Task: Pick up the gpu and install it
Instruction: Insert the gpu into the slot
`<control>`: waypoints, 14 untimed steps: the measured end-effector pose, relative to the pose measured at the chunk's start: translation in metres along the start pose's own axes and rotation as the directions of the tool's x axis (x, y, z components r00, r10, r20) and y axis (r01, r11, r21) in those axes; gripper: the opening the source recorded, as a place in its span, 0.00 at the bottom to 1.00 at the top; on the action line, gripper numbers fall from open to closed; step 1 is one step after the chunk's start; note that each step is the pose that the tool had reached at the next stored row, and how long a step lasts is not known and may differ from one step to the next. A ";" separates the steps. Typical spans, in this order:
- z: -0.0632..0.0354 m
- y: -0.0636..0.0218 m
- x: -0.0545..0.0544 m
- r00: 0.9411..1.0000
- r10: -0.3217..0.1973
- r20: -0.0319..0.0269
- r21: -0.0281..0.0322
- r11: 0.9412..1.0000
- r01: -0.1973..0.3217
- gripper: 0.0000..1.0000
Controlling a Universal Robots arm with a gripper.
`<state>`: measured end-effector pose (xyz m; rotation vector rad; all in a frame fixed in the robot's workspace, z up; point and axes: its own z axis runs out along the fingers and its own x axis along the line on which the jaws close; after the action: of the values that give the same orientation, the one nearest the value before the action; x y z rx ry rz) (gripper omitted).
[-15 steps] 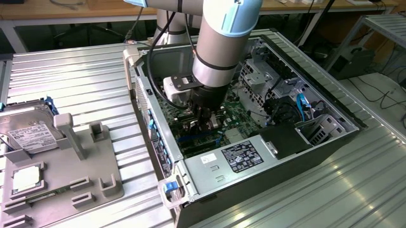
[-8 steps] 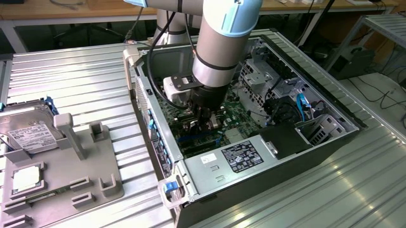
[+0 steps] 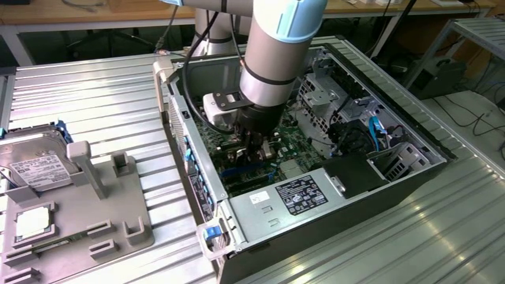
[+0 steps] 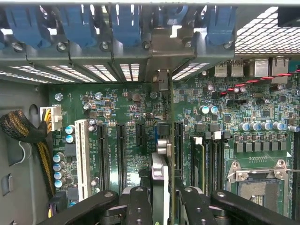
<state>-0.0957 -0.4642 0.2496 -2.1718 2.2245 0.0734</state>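
Inside the open computer case [image 3: 410, 171], my gripper [image 3: 254, 151] hangs low over the green motherboard [image 3: 296, 148]. In the wrist view the gripper [image 4: 165, 199] is shut on the gpu [image 4: 161, 171], which I see edge-on as a thin dark slab with a green board edge. The card stands upright between the black fingers [image 4: 140, 206], in line with a long black expansion slot [image 4: 178, 145]. Its silver bracket end [image 4: 161, 79] reaches the rear slot openings. I cannot tell whether its edge sits in the slot.
Blue retention clips [image 4: 126, 23] line the case's rear wall. Other slots [image 4: 121, 150], a white slot [image 4: 82, 159] and the CPU socket [image 4: 255, 183] flank the card. The power supply [image 3: 304, 194] fills the near corner. A hard drive [image 3: 35, 163] lies on the grey fixture [image 3: 103, 225].
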 end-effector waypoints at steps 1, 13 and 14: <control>-0.0024 0.0000 0.000 1.000 0.000 0.000 0.000 1.000 0.000 0.28; -0.0019 0.0000 0.000 1.000 -0.017 0.000 -0.001 1.000 0.017 0.28; -0.0019 0.0000 0.000 1.000 -0.020 0.000 -0.001 1.000 0.020 0.28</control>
<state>-0.0957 -0.4641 0.2515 -2.1944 2.2030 0.0737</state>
